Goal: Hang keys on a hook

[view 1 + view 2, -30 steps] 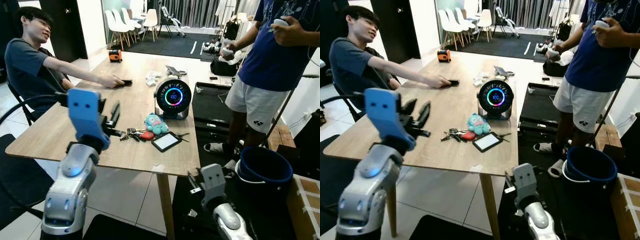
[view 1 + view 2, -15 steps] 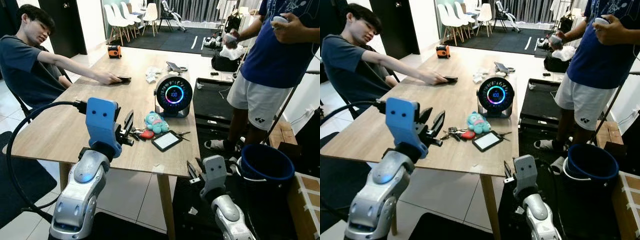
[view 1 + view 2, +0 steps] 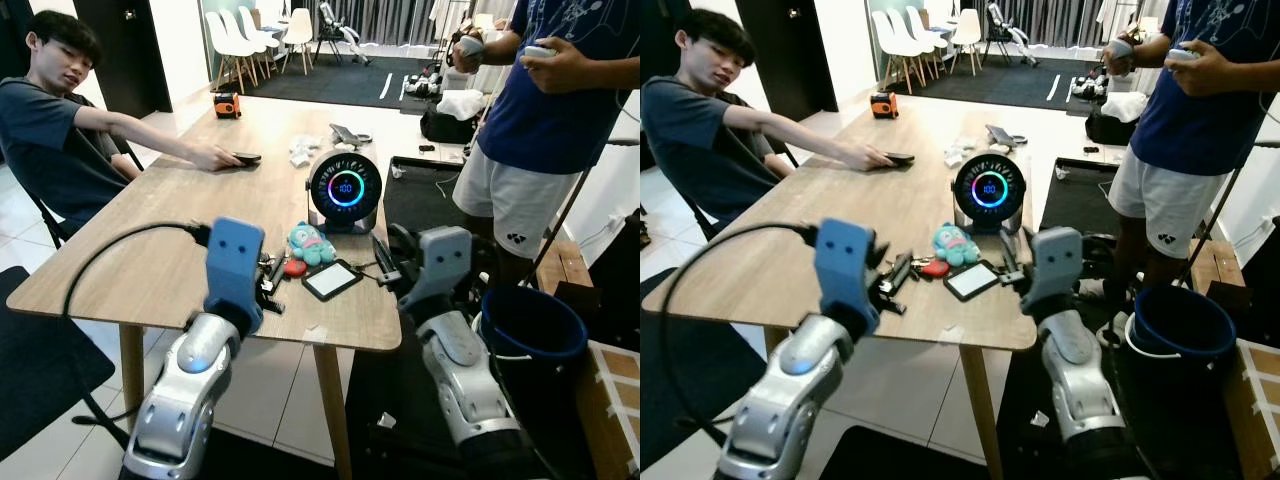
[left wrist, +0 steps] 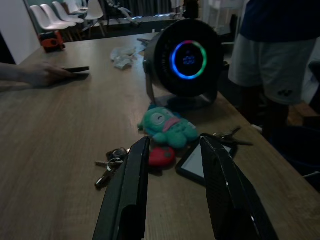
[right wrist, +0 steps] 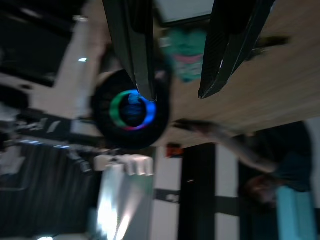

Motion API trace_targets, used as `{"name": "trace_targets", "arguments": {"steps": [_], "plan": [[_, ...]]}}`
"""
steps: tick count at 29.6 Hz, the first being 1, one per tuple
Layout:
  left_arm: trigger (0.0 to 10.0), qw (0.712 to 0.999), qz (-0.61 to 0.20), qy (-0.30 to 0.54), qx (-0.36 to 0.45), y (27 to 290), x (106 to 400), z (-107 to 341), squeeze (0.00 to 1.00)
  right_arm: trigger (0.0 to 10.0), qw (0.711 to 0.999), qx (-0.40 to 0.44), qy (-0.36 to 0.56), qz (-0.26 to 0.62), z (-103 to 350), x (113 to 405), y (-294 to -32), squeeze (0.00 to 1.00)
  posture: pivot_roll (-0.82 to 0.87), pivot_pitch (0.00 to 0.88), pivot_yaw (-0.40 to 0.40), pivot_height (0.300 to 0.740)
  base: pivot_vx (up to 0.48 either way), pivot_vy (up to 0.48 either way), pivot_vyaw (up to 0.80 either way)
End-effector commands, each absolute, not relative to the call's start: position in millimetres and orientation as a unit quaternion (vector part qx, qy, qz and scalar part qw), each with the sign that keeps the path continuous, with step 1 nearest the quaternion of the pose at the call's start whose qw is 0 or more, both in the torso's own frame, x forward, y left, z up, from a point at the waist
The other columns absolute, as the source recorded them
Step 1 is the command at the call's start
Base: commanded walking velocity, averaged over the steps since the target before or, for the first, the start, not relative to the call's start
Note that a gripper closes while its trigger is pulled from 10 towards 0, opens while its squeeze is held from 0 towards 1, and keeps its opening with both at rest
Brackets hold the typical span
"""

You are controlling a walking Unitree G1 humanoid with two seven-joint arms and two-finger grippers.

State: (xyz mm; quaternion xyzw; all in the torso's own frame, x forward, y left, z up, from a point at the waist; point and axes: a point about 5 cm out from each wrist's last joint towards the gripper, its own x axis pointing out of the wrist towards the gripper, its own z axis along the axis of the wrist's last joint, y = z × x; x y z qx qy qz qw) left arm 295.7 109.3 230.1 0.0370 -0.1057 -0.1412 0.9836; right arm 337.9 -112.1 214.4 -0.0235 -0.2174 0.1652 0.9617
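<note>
Two end effectors are raised over the near edge of a wooden tabletop (image 3: 150,250). The left end effector (image 4: 172,150) is seen at lower centre of the head views, behind its blue wrist block; in its wrist view the two black fingers (image 4: 131,185) are spread apart, and the keys (image 4: 111,162) lie on the wood just beyond the fingertips — not touched. A red tag (image 4: 161,155) lies against the keys, and a teal plush toy (image 4: 166,125) sits just behind it. A phone (image 3: 331,280) lies flat beside the toy, near the centre of the left eye frame.

The right end effector (image 3: 382,262) is held at the tabletop's right edge, close to the phone. In its blurred wrist view the fingers (image 5: 135,40) are parted, with nothing between them.

Behind the toy stands a round black fan (image 3: 344,190) with a glowing ring of colour. Farther back, crumpled tissue (image 3: 303,150) and an orange tape measure (image 3: 229,103) are seen on the wood.

At upper left a seated person (image 3: 55,130) is reaching across the tabletop, one hand (image 3: 215,156) resting by a small dark device (image 3: 247,157). At upper right a standing person (image 3: 545,110) in a blue shirt and white shorts is holding controllers. A blue bucket (image 3: 530,325) stands on the floor at lower right.
</note>
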Motion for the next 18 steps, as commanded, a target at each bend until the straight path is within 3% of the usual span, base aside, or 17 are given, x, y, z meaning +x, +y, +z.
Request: {"name": "trace_targets", "arguments": {"steps": [1,5,18], "plan": [[10.0,0.985,-0.138,-0.101,0.040,109.0,296.2,227.5,0.00,10.0,0.961,-0.017,-0.215,0.172,215.9,335.7,-109.3,0.00,0.12,0.119,0.042,0.740,0.000,0.000,0.00],[10.0,0.985,-0.139,-0.095,0.033,107.7,295.9,224.2,0.00,10.0,0.947,-0.048,-0.212,0.237,207.2,327.4,-93.8,0.00,0.13,0.121,0.038,0.740,0.000,0.000,0.00],[10.0,0.980,-0.178,-0.074,0.056,91.4,288.6,209.8,0.00,10.0,0.954,-0.066,-0.080,0.281,147.2,309.5,-84.2,0.00,0.14,0.173,0.046,0.740,0.000,0.000,0.00]]}}
